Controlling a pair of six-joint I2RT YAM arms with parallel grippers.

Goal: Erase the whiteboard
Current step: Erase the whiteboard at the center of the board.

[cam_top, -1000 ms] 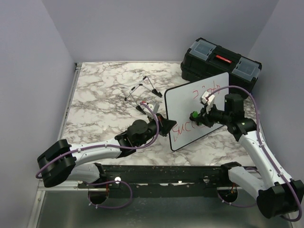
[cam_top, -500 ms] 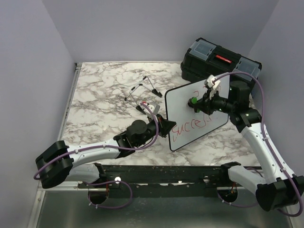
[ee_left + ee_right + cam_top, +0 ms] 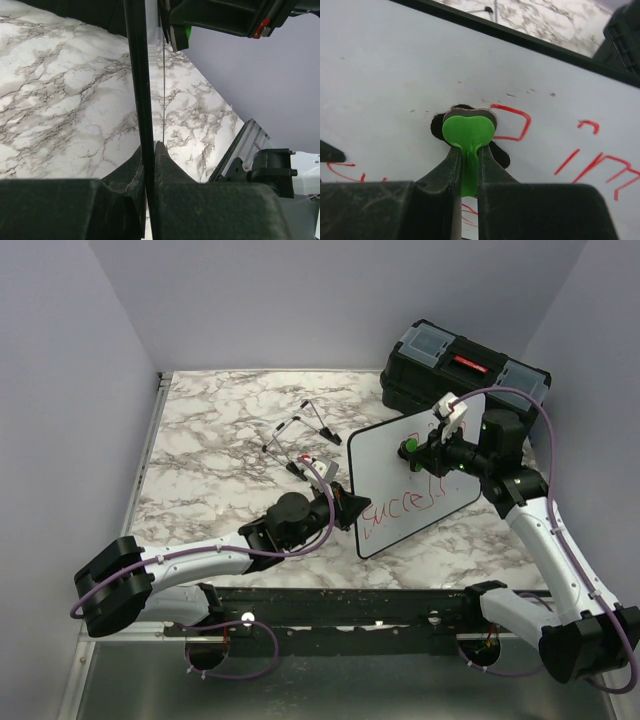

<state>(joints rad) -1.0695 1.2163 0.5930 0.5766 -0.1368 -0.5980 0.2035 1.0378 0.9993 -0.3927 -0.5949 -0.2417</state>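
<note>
Whiteboard (image 3: pixel 385 465) is held tilted on edge over the marble tabletop (image 3: pixel 210 450), just in front of a black toolbox (image 3: pixel 465 375); left end effector (image 3: pixel 350 508) is clamped on its left rim; right end effector (image 3: pixel 412 452) is closed on a small green eraser (image 3: pixel 468 131) pressed against the face; the red handwriting reads roughly "Succe", the rest illegible.

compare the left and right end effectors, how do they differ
The left end effector grips the rim of the whiteboard edge-on; the right end effector grips a small green eraser against the board's face. The left sits at the board's lower left edge, the right higher, near the red writing. Both are shut.
</note>
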